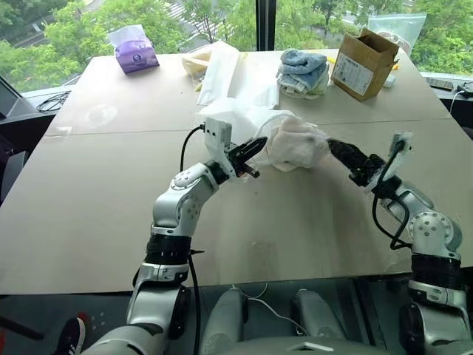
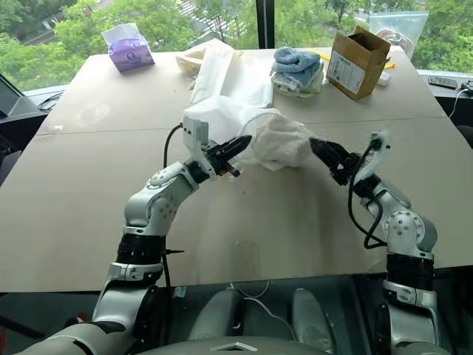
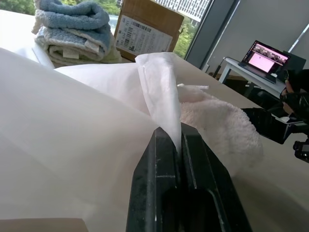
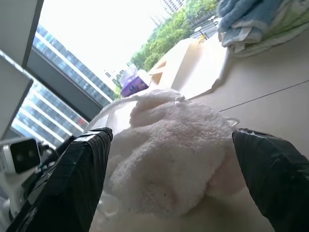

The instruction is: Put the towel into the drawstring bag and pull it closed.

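The left gripper [image 1: 255, 148] is clamped tight on a fold of the drawstring bag [image 1: 236, 118] at its mouth, holding the thin white fabric raised above the middle of the tabletop [image 1: 103, 214]. The towel [image 1: 297, 144] sits in the bag's opening, its fluffy bulk partly out toward the right gripper [image 4: 174, 159], whose two black fingers [image 4: 77, 169] stand wide — one on either side of the towel, not pinching it. Toward the far edge lie a stack of blue and pale towels [image 1: 303, 72], a cardboard box [image 1: 363, 63] just beside it, flat white bags [image 1: 222, 70] and — near the far left corner — a purple tissue pack [image 1: 134, 50].
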`<state>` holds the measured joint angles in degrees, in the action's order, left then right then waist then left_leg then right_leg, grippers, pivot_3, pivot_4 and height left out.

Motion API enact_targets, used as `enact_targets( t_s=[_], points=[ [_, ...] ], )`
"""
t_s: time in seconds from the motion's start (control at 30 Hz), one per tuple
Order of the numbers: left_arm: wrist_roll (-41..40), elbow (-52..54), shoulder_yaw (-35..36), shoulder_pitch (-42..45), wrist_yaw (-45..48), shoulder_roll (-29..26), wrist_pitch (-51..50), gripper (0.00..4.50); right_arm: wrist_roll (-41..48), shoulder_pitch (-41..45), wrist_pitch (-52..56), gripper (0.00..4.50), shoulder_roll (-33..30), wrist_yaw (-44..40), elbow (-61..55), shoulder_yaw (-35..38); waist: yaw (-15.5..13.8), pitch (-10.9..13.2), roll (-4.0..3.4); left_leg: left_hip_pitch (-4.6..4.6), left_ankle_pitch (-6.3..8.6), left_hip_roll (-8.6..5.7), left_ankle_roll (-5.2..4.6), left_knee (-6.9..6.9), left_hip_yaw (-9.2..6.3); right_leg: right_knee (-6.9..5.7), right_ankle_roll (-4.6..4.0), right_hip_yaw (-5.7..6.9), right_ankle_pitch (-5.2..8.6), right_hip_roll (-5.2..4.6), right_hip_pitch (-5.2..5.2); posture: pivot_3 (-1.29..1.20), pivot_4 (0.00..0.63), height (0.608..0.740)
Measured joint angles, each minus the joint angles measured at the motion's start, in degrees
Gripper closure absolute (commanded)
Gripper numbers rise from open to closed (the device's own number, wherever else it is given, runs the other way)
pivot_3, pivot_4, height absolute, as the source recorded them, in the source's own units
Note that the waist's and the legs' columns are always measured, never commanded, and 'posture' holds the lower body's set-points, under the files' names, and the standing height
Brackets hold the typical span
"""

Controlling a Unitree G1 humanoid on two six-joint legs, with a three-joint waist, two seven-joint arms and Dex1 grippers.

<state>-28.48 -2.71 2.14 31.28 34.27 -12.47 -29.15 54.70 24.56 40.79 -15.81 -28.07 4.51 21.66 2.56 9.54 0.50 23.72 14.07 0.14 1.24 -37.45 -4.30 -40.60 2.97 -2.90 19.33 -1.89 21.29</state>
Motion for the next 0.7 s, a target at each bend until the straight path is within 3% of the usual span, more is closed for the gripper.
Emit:
enact_targets(
  t_s=[0.23, 0.43, 0.53, 0.7],
  points=[
    [-0.3, 1.1, -0.4, -0.8, 0.3, 0.0, -0.4, 4.5, -3.0, 6.2, -0.3, 0.22, 4.2, 0.1, 14.2, -1.6, 0.0, 0.0, 0.0, 0.05, -0.01, 0.0, 0.01, 0.0, 0.04, -0.02, 0.0, -0.04, 0.0, -0.01, 0.06, 0.0, 0.15, 0.74],
    [-0.4, 2.1, -0.3, -2.1, 0.3, -0.5, -0.6, 4.5, -6.4, 5.5, 0.2, 0.22, 4.3, -3.9, 14.4, -6.1, -0.1, 0.0, -0.01, 0.08, -0.01, 0.0, 0.01, 0.0, 0.0, 0.01, 0.0, 0.01, 0.0, -0.03, 0.05, 0.0, 0.15, 0.74],
    [-0.4, 2.1, -0.4, -2.4, 0.3, -0.5, -0.9, 4.5, -7.6, 5.0, 0.5, 1.04, 5.1, -5.3, 13.6, -8.2, 0.1, 0.0, -0.01, 0.03, -0.01, 0.03, 0.02, 0.0, 0.01, -0.03, 0.0, -0.01, 0.0, 0.02, 0.06, 0.0, 0.15, 0.74],
    [-0.8, 2.3, -0.4, -2.8, 0.5, -0.5, -1.8, 4.5, -7.7, 5.1, 0.4, 3.38, 7.9, -5.5, 12.0, -9.5, 0.1, 0.0, 0.0, 0.05, -0.01, 0.02, 0.02, -0.03, 0.01, -0.05, 0.0, -0.01, 0.0, -0.01, 0.06, 0.0, 0.15, 0.74]
  ],
)
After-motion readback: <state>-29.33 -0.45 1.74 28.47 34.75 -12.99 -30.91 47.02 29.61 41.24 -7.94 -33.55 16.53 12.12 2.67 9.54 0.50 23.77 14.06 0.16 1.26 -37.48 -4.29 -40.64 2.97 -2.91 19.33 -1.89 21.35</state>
